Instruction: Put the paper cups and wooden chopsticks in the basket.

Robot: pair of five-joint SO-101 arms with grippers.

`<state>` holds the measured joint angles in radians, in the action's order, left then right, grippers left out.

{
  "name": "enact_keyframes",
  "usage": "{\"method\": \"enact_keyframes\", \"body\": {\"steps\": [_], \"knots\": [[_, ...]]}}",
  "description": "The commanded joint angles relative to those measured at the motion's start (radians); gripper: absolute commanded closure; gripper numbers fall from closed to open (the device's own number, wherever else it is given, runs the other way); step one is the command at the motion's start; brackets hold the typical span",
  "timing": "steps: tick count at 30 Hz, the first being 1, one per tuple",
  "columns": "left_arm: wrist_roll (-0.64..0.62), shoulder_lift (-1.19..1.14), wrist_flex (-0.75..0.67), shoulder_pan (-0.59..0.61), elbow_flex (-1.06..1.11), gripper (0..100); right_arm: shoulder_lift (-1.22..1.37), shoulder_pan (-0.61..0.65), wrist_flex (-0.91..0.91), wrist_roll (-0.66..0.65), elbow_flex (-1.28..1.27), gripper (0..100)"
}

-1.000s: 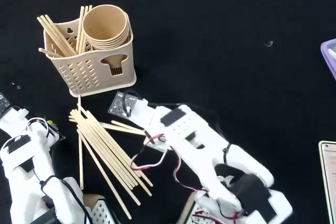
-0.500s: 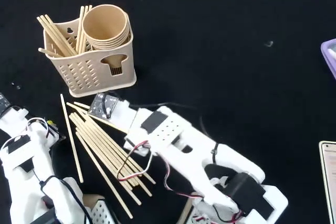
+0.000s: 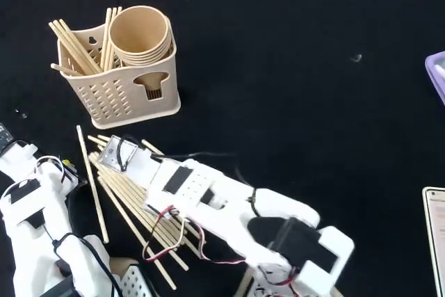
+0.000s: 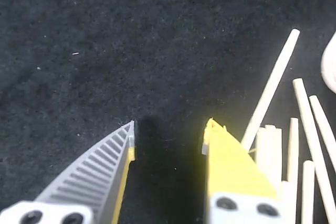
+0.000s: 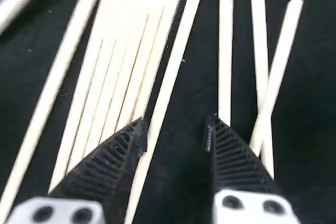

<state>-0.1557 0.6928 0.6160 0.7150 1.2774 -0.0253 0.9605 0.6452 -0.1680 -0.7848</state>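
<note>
Black cloth covers the worktop (image 3: 292, 88). At its left the left gripper (image 4: 168, 132) hangs low over bare cloth, its fingers (image 4: 231, 166) parted by a modest gap with nothing between them; a few chopstick ends lie just off the yellow finger's outer side.

Behind it stands the beige slotted basket (image 3: 125, 99), already holding a nested stack of paper cups (image 3: 139, 33) and a sheaf of chopsticks (image 3: 73, 46).

In front of the basket the loose wooden chopsticks (image 3: 132, 199) lie fanned in a diagonal heap, with one stray stick (image 3: 92, 182) lying apart on the left.

The right gripper (image 5: 173, 129) sits directly over that heap, clearly the nearer arm. Its black fingers (image 5: 105, 166) are spread, and one chopstick (image 5: 173, 72) runs straight through the gap, its long axis in line with the fingers, so closing should pinch it across its width. Neighbouring sticks touch both fingertips and may come along.

No writing is readable on cups or basket; print on the card (image 3: 434, 227) at the right edge is too small to read.
</note>
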Motion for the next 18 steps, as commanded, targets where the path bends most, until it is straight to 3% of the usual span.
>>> {"method": "enact_keyframes", "body": {"steps": [1, 8, 14, 18], "knots": [[-0.002, 0.023, -0.009, 0.007, -0.047, 78, 0.013, 0.006, -0.018, 0.008, 0.051, 80.9], [0.000, 0.023, -0.008, 0.007, -0.045, 78, 0.008, -0.083, -0.005, -0.089, 0.050, 81.6], [0.000, 0.023, -0.008, 0.007, -0.045, 78, 0.007, -0.083, 0.018, -0.091, 0.059, 97.2], [0.000, 0.023, -0.008, 0.007, -0.047, 78, -0.041, -0.086, 0.063, -0.091, 0.076, 96.8]]}}
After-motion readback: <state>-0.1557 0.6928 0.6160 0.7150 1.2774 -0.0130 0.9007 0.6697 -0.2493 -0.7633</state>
